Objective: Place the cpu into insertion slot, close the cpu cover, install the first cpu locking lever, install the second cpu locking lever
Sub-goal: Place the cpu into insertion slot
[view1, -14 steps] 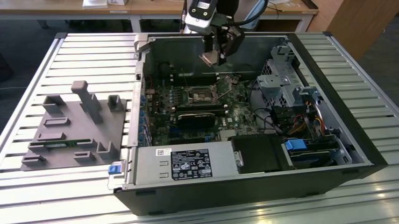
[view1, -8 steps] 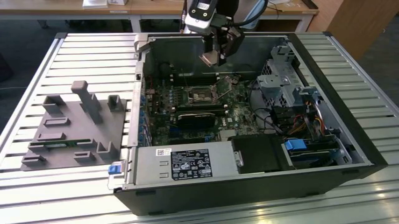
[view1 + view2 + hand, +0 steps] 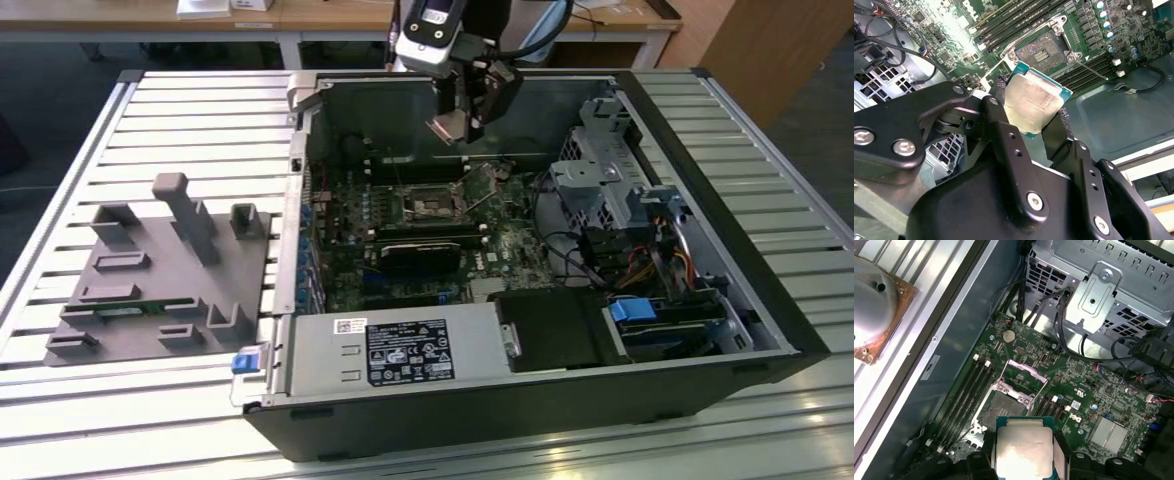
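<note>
In the second wrist view the tool [image 3: 1031, 107] clamps the cpu [image 3: 1036, 100], a dull silver square edged teal.

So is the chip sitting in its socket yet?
Out. The end effector holds the cpu in the air, and the insertion slot below lies bare.
</note>
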